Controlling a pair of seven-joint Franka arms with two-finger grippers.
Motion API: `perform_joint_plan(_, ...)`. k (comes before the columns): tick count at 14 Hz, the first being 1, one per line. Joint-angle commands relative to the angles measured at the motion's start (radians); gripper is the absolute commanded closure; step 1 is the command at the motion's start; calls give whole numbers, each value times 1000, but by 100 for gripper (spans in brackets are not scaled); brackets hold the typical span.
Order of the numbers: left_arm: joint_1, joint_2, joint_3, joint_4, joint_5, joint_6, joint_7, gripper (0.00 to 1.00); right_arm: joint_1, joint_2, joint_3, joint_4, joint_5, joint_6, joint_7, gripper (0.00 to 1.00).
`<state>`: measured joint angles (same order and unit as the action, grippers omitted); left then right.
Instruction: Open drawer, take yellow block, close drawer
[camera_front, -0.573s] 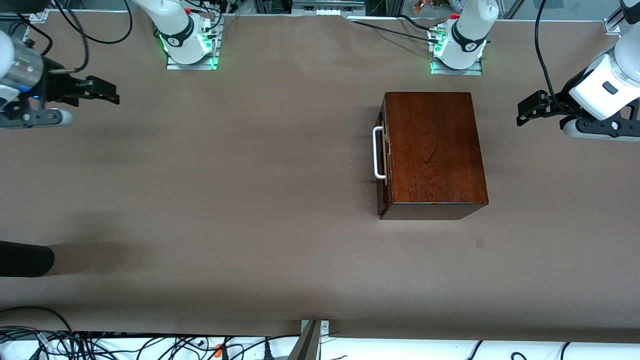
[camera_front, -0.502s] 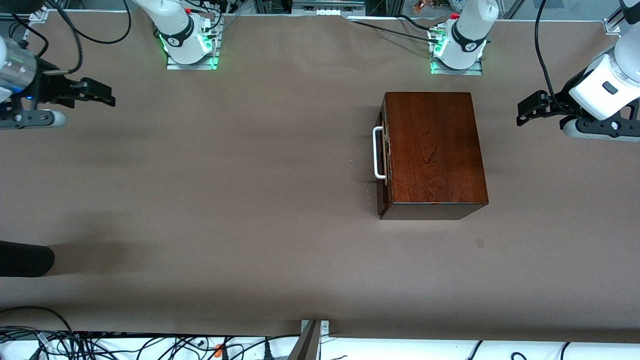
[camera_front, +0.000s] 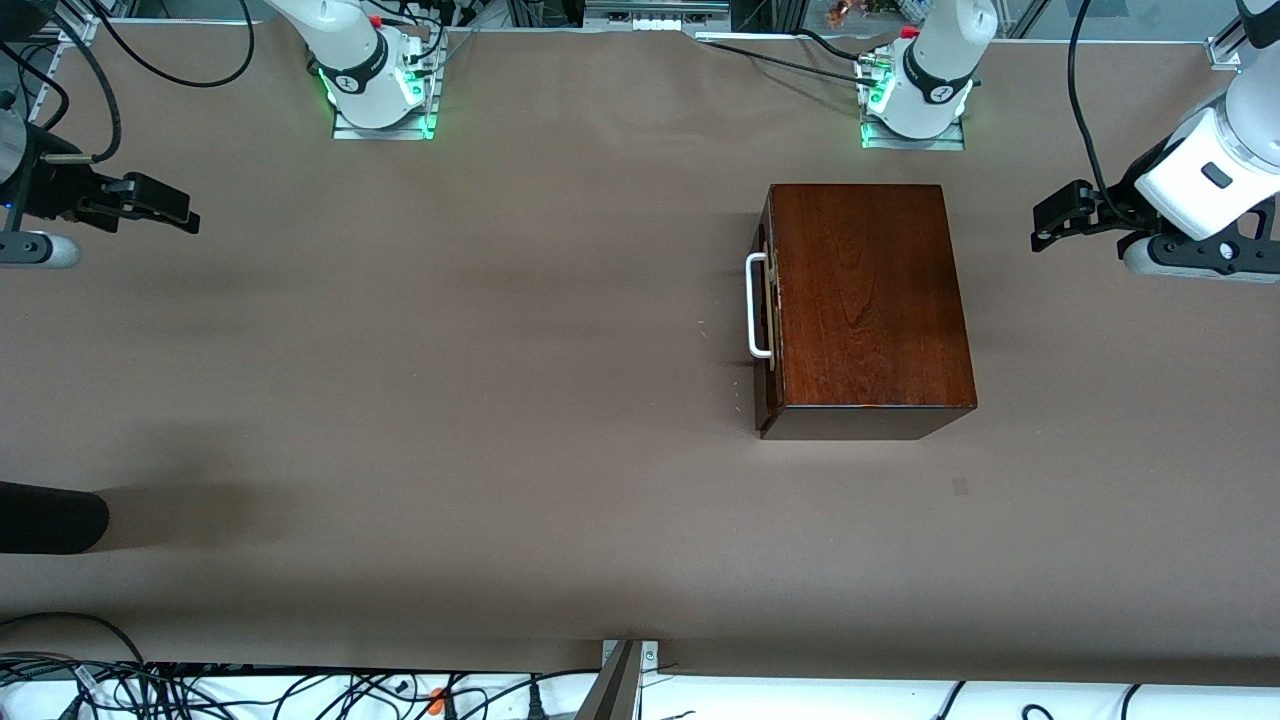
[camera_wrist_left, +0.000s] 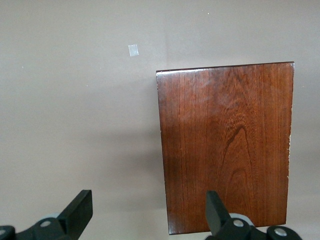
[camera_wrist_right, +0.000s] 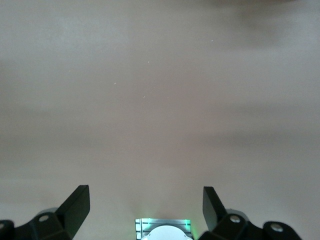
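The dark mahogany box (camera_front: 865, 300) stands on the table toward the left arm's end, and it also shows in the left wrist view (camera_wrist_left: 225, 145). The drawer is shut in it, and its dark front with the white loop handle (camera_front: 755, 305) faces the right arm's end. The yellow block is hidden. My left gripper (camera_front: 1050, 225) is open and empty over the bare table beside the box's back end; its own view (camera_wrist_left: 147, 205) shows the box top. My right gripper (camera_front: 175, 205) is open and empty over the table at the right arm's end, and its own view (camera_wrist_right: 145, 200) shows bare table and part of an arm base.
The arm bases (camera_front: 375, 90) (camera_front: 915, 100) stand at the table's edge farthest from the front camera. A dark rounded object (camera_front: 50, 518) pokes in at the right arm's end. A small pale patch (camera_front: 960, 486) lies nearer the camera than the box. Cables run along the nearest edge.
My right gripper has drawn away from the box toward the right arm's end of the table. The left gripper and the box have hardly moved.
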<state>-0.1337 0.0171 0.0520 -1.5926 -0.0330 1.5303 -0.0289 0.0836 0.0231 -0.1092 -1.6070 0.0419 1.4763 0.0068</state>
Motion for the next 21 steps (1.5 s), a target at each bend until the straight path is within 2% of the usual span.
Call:
perform_joint_plan(1, 0, -2, 0, 3, 4, 13, 9, 0, 1, 1, -4, 13, 9, 1, -10, 0)
perform_joint_plan(6, 0, 1, 2, 55, 5, 13, 12, 0, 2, 1, -3, 12, 6, 1, -8, 0)
perform_joint_plan(16, -13, 18, -9, 57, -5, -7, -14, 0, 8, 8, 2, 12, 4, 27, 2, 0)
perform_joint_plan(19, -17, 23, -110, 56, 5, -12, -213, 0, 7, 8, 0, 12, 6, 27, 2, 0)
perform_joint_plan(21, -15, 40, -203, 60, 19, -7, -352, 0, 7, 8, 0, 12, 6, 26, 2, 0)
